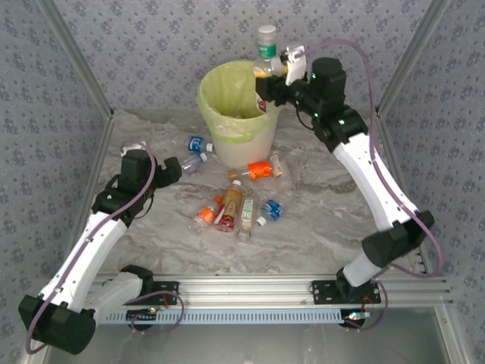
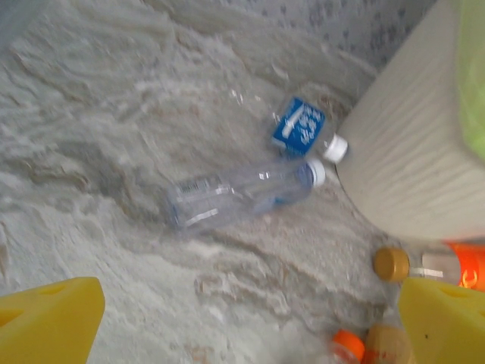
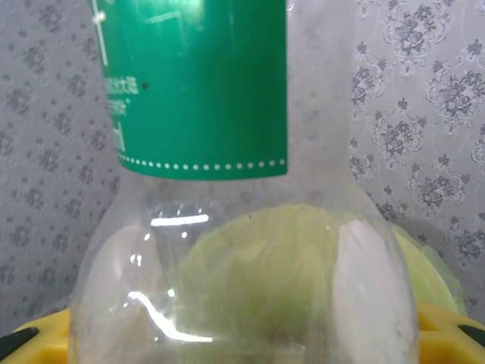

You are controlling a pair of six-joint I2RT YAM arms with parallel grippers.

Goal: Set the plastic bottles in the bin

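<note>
Bottles [image 1: 227, 209] of clear thin plastic lie scattered on the marbled worktop [image 1: 326, 216] beside the round tapered bin [image 1: 244, 149]. Right tool [image 1: 268, 70] clenches a green-labelled bottle [image 1: 267, 44] upright over it. Left tool [image 1: 176, 168] hangs released above a slim clear bottle [image 2: 239, 193].

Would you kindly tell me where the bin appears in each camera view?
Top external: bin, upper centre.
Left wrist: bin's white wall, right edge.
Right wrist: bin's green liner, low, behind the held green-labelled bottle.
Shared landmark: patterned wallpaper.
</note>
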